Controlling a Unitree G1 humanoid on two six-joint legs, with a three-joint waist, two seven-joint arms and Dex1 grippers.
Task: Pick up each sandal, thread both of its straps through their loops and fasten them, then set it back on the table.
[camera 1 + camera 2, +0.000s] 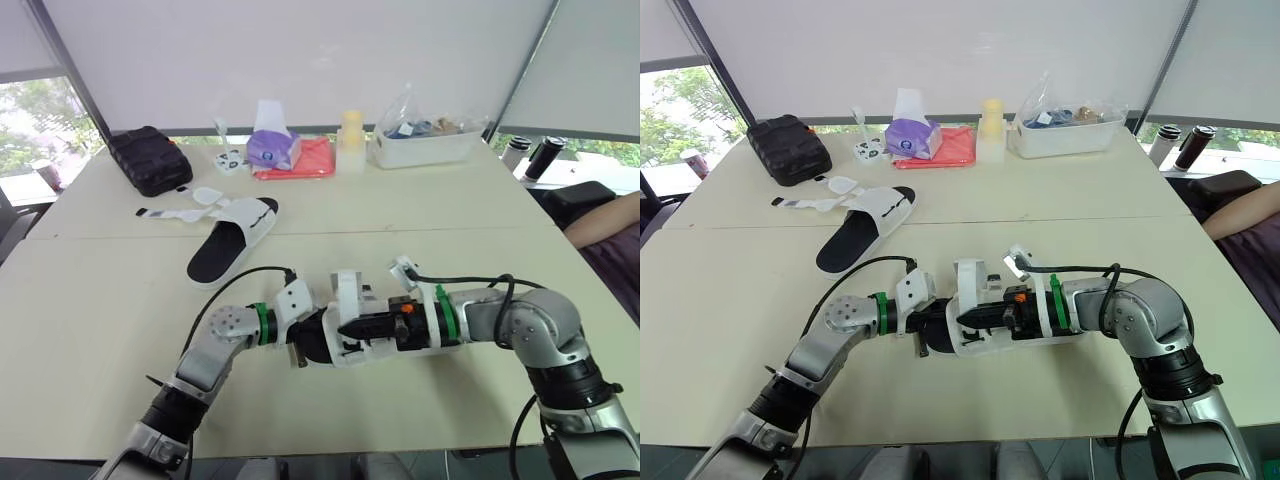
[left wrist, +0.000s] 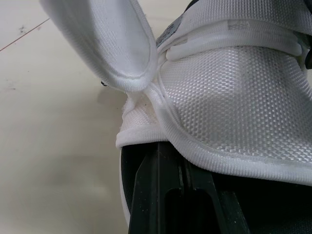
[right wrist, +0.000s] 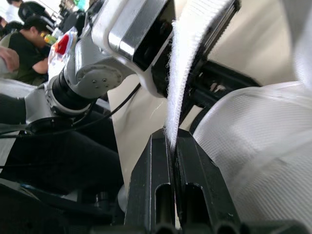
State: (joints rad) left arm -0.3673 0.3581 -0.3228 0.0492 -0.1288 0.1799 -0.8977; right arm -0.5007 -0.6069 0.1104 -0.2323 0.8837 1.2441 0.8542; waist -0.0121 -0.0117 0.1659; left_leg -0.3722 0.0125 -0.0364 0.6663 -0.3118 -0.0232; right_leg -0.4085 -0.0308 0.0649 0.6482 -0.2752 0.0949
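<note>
Sandal (image 1: 975, 345) held near desk (image 1: 730, 330) front, long axis left-right. Right end effector (image 3: 171, 139) pinched shut on strap (image 3: 187, 63); strap runs toward left end effector (image 1: 923, 340), its shut fingers tucked under the sandal's upper.

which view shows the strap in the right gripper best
Right wrist view: the white strap rises from between the right gripper's shut fingers. The eye views show it small, at the held sandal; the left wrist view shows the sandal's mesh upper up close.
</note>
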